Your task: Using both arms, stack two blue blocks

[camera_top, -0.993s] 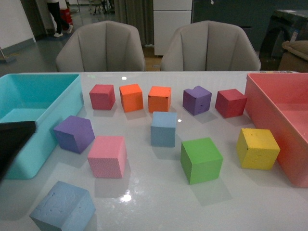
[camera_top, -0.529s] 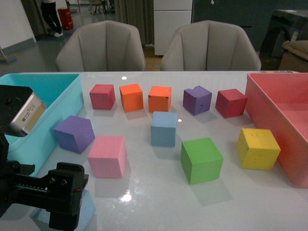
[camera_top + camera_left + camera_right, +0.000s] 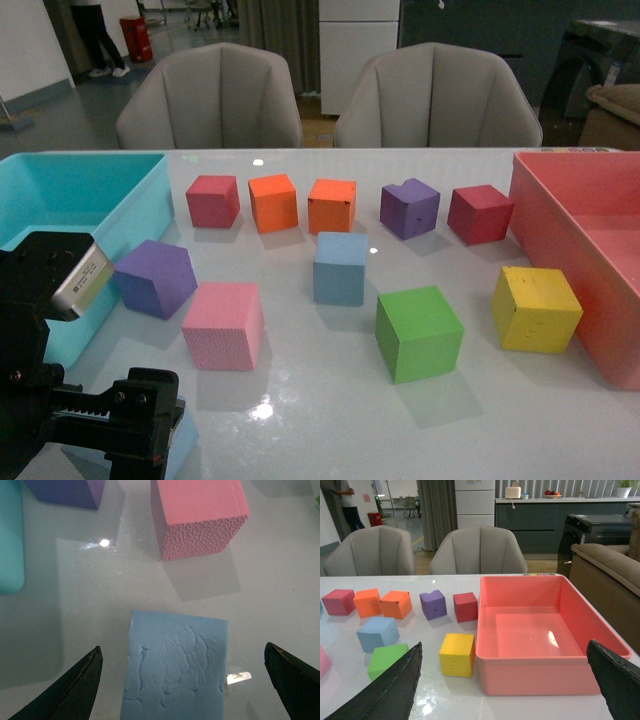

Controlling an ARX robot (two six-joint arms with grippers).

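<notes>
One blue block point(image 3: 340, 268) sits mid-table and also shows in the right wrist view point(image 3: 377, 632). The other blue block point(image 3: 175, 667) lies at the near left, with only a sliver point(image 3: 182, 442) showing behind my left arm point(image 3: 100, 415) in the front view. My left gripper point(image 3: 181, 651) is open and hovers over this block. Its black fingers point(image 3: 80, 685) stand on either side of the block, apart from it. My right gripper point(image 3: 504, 647) is open and empty above the table's near right, far from both blocks. It is out of the front view.
A pink cube point(image 3: 224, 325) and a purple cube point(image 3: 155, 277) stand just beyond the near blue block. The turquoise bin point(image 3: 120, 215) is at the left. The green cube point(image 3: 418, 332), yellow cube point(image 3: 536, 308) and red bin point(image 3: 560, 215) are at the right. Several cubes line the back.
My left arm has come in from the left and lowered over the near blue block. That block was in plain sight a second ago and is now mostly hidden. No block has moved.
</notes>
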